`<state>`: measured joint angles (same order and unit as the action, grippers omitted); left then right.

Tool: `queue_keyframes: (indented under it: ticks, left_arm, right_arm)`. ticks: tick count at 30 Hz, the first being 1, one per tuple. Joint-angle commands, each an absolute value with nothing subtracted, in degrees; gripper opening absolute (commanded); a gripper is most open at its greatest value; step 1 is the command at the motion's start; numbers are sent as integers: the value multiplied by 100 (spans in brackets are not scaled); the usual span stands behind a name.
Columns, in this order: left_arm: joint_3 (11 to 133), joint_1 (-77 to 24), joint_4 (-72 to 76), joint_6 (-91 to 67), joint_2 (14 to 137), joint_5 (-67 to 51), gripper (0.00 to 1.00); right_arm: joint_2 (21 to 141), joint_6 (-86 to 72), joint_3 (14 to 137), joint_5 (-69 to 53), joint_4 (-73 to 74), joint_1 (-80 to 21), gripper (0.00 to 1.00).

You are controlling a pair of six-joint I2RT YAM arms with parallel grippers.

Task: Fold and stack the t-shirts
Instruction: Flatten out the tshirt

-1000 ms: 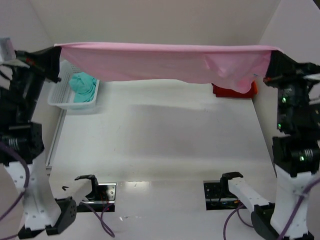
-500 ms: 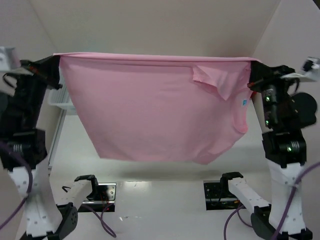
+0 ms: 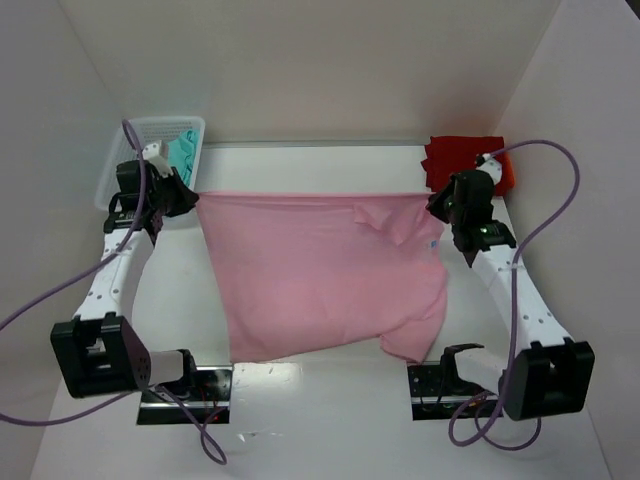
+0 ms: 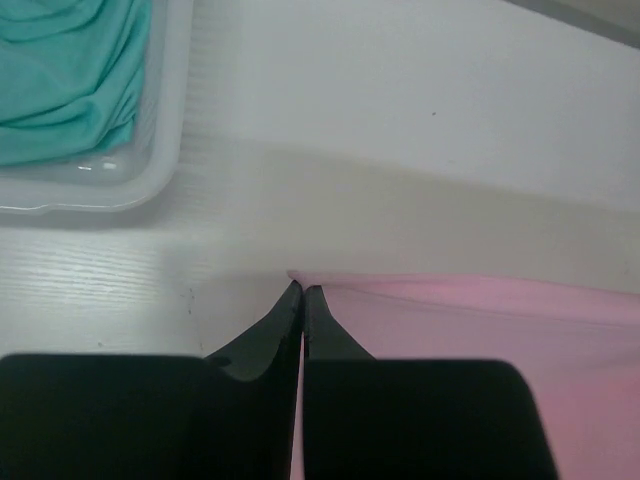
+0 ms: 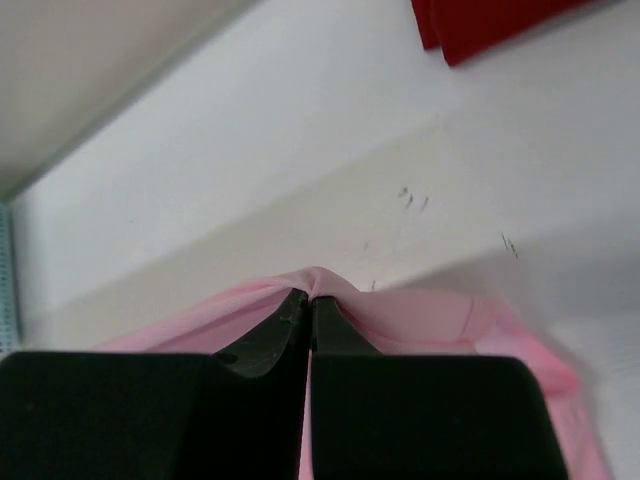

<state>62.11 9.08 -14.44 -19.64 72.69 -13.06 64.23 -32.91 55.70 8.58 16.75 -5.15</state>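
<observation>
White walls close the counter (image 3: pixel 330 165) on three sides, and in its middle the pink t-shirt (image 3: pixel 310 285) is spread almost flat. Its far edge makes a straight line from 9 o'clock to 3 o'clock, and each end of this line is pinched by one hand. The left hand (image 3: pixel 190 203) has its fingertips (image 4: pixel 270 330) pressed together on the left corner, exactly where the pink edge begins. The right hand (image 3: pixel 437 208) is clamped in the same way on the right corner, where the cloth rises in a small peak between its tips. From both hands the body of the shirt runs toward 6 o'clock, to the arm bases, so neither arm is nearer than the other. One sleeve (image 3: pixel 385 222) is turned over onto the body close to the right hand. I think the coming move depends on this held line: to fold evenly, both ends must travel toward 6 o'clock together. The teal t-shirt (image 3: pixel 185 152) sits in the white basket (image 3: pixel 165 121) at 10 o'clock; the red t-shirt (image 3: pixel 462 160) lies at 2 o'clock.
</observation>
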Motion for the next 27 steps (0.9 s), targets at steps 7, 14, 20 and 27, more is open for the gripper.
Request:
queue_keyframes:
  ticks: [7,14,20,27]
  left_arm:
    - [6995,792,-159,-1837,8972,-765,0]
    - [8357,352,-219,-1775,10168,-624,0]
    - [9129,44,-220,-1775,10950,-475,0]
    - [9773,44,-334,-1775,11679,-369,0]
  right_arm:
    - [7725,-3656,5414,1248,177,-431,0]
    - [8805,-3604,6064,1310,-96,-431,0]
    - [9570,-3499,6854,1379,-220,-431,0]
    - [10256,-3437,7567,1380,-158,-316,0]
